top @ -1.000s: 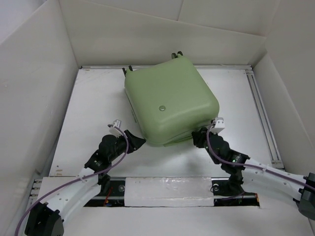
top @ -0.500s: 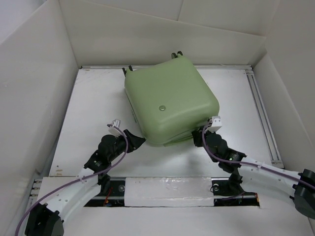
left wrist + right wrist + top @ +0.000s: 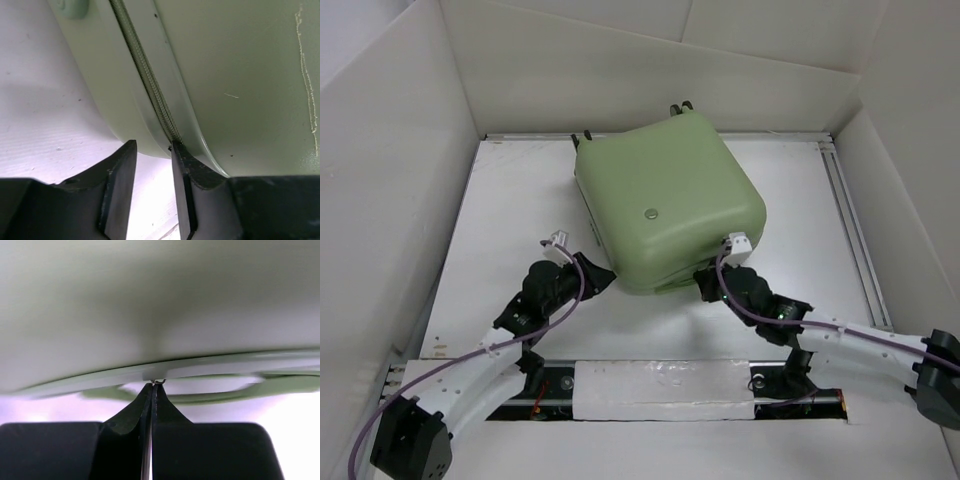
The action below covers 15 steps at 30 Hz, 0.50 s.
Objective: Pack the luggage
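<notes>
The luggage [image 3: 665,200], a pale green hard-shell suitcase, lies flat and closed in the middle of the table, with its wheels [image 3: 678,108] at the far edge. My left gripper [image 3: 603,283] is open at its near left corner. In the left wrist view the luggage [image 3: 240,75] fills the upper right, and the right finger of my left gripper [image 3: 152,150] touches the zipper seam [image 3: 150,90]. My right gripper [image 3: 705,283] is at the near edge. In the right wrist view it [image 3: 153,385] is shut on a small metal zipper pull [image 3: 159,382] under the shell [image 3: 160,300].
White cardboard walls [image 3: 380,200] enclose the table on the left, back and right. A metal rail [image 3: 850,230] runs along the right side. A white taped strip [image 3: 660,385] lies between the arm bases at the near edge.
My right gripper has moved left along the luggage's near edge and closed. The left gripper has edged in against the near left corner. The luggage has shifted slightly.
</notes>
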Tool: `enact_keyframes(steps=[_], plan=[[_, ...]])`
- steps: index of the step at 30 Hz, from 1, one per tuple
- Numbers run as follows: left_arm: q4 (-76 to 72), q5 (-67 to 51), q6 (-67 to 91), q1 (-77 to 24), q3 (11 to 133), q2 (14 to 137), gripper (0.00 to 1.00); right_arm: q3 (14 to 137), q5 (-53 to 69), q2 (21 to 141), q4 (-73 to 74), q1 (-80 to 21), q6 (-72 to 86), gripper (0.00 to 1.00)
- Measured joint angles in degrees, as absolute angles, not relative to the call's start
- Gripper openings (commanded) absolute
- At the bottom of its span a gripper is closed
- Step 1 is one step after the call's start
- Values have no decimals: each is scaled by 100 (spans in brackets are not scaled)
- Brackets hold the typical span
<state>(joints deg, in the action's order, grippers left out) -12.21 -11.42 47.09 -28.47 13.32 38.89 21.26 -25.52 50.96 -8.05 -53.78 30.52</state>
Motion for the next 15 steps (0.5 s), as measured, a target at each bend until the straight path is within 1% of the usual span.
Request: enact_keyframes(steps=[6, 11, 14, 15], plan=[[-1551, -1323, 4768, -2840, 1409, 4263, 28, 3028, -2346, 5793, -14, -6145, 3138, 0], [-1686, -1402, 4849, -2888, 1411, 4392, 27, 3391, -2241, 6451, -174, -6622, 3382, 0], [-1712, -1476, 4877, -2882, 1415, 4447, 27, 3763, -2351, 7065, -325, -6949, 3472, 0], [-1708, -1500, 4884, -2877, 1426, 4466, 27, 4064, -2440, 7474, -360, -7135, 3479, 0]])
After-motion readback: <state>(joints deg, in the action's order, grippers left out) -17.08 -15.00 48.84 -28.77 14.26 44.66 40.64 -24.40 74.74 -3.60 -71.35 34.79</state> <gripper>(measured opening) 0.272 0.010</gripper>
